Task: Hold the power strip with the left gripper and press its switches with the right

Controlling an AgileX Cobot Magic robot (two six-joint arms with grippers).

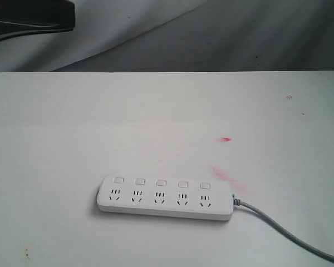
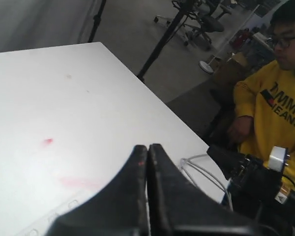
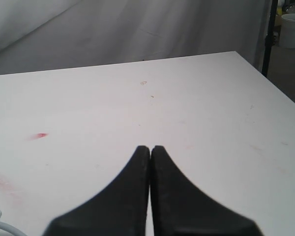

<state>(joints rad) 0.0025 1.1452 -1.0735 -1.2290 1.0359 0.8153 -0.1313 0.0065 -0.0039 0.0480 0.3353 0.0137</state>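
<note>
The white power strip point(image 1: 165, 198) lies flat near the front of the white table point(image 1: 156, 122), its five switches point(image 1: 161, 182) in a row along its far side. Its grey cable point(image 1: 284, 231) runs off to the front right. Of my arms, only the left shows in the exterior view. In the left wrist view my left gripper point(image 2: 148, 147) is shut with nothing in it; a sliver of the strip point(image 2: 49, 219) shows beside its dark fingers point(image 2: 137, 182). My right gripper point(image 3: 150, 148) is also shut and empty above bare table; a bit of cable point(image 3: 0, 225) shows at the frame's corner.
Red smears point(image 1: 226, 139) mark the table behind the strip's cable end. My left gripper hangs in the air at the exterior view's upper left. The left wrist view shows the other arm point(image 2: 255, 182), a person in a yellow shirt point(image 2: 278, 108) and a stand pole point(image 2: 162, 42) past the table edge.
</note>
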